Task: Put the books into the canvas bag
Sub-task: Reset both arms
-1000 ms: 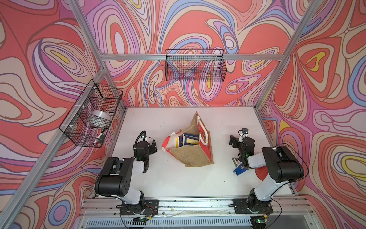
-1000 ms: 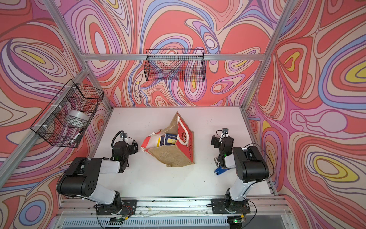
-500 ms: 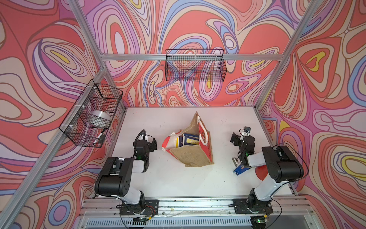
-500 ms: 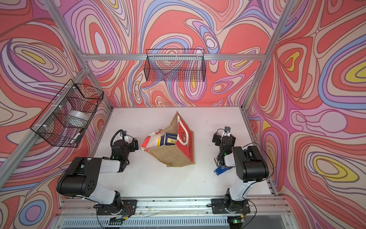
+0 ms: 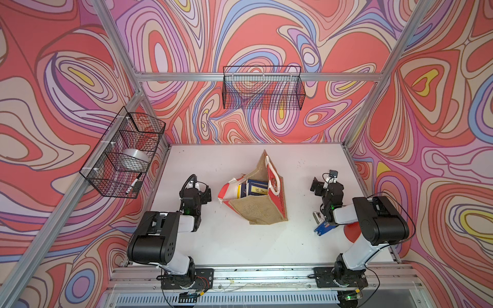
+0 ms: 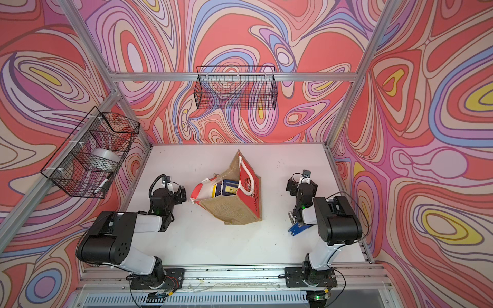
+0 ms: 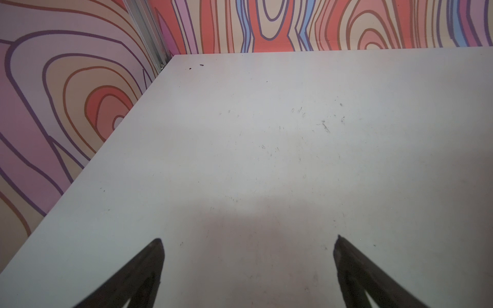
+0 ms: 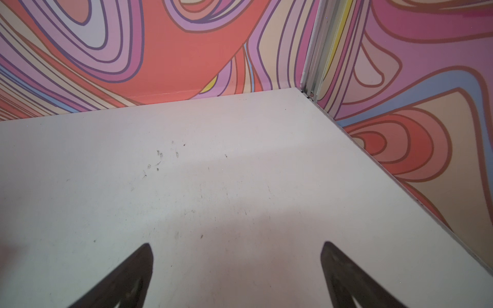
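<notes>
The canvas bag (image 5: 260, 210) (image 6: 234, 210), tan jute with red panels and white rope handles, sits slumped in the middle of the white table (image 5: 240, 245), its mouth open. Inside it stand the books (image 5: 253, 188) (image 6: 228, 188), navy covers with yellow labels. My left gripper (image 5: 199, 188) (image 6: 174, 190) (image 7: 249, 238) hovers low just left of the bag, open and empty, facing the far left corner. My right gripper (image 5: 324, 185) (image 6: 301, 185) (image 8: 237, 243) is well right of the bag, open and empty over bare table.
A blue stapler (image 5: 324, 227) (image 6: 298, 228) and a red object (image 5: 350, 232) lie under my right arm. Black wire baskets hang on the back wall (image 5: 262, 90) and on the left wall (image 5: 125, 157); the left one holds a white bowl (image 5: 134, 158).
Both grippers have shifted only very slightly and stay open. The bag and the books inside it have not moved.
</notes>
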Controlling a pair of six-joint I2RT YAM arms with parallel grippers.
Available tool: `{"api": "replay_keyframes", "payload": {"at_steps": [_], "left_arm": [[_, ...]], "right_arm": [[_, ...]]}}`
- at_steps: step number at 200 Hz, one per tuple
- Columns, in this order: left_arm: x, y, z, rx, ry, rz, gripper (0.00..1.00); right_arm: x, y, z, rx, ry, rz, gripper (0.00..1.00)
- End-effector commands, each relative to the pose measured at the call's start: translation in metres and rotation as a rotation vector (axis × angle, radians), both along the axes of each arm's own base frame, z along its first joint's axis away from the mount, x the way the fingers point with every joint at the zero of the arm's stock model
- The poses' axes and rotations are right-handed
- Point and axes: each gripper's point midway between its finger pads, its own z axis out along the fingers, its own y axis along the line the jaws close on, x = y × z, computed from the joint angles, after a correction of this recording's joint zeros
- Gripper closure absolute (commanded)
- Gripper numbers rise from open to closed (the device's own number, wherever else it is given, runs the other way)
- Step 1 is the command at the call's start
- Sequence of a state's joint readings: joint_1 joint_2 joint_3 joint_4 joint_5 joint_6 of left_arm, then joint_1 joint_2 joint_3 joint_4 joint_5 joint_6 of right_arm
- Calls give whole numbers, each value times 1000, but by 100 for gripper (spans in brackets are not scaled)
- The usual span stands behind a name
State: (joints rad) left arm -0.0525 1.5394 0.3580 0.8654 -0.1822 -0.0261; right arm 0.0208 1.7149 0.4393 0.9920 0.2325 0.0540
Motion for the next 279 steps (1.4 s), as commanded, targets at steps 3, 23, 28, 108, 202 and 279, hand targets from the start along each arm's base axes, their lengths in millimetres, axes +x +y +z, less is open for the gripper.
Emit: {"api": "replay_keyframes", "payload": {"at_steps": [3,23,28,108,202,279], "left_arm": [[7,-1,12,8,-49,-12,0],[7,-1,12,7,-49,-12,0],[7,-1,12,7,-49,-12,0],[7,-1,12,7,-48,-12,0],[7,-1,12,8,-48,-12,0],[7,-1,13,8,-49,-12,0]], "right_arm": [[4,0,5,6,-16,-6,2],[4,0,6,5,-17,-4,2],[4,0,6,5,-19,-3,2],[3,0,7,6,-21,-2,2],[4,1,6,9,-21,0,2],[2,47,6,-14,-22,292,2]]}}
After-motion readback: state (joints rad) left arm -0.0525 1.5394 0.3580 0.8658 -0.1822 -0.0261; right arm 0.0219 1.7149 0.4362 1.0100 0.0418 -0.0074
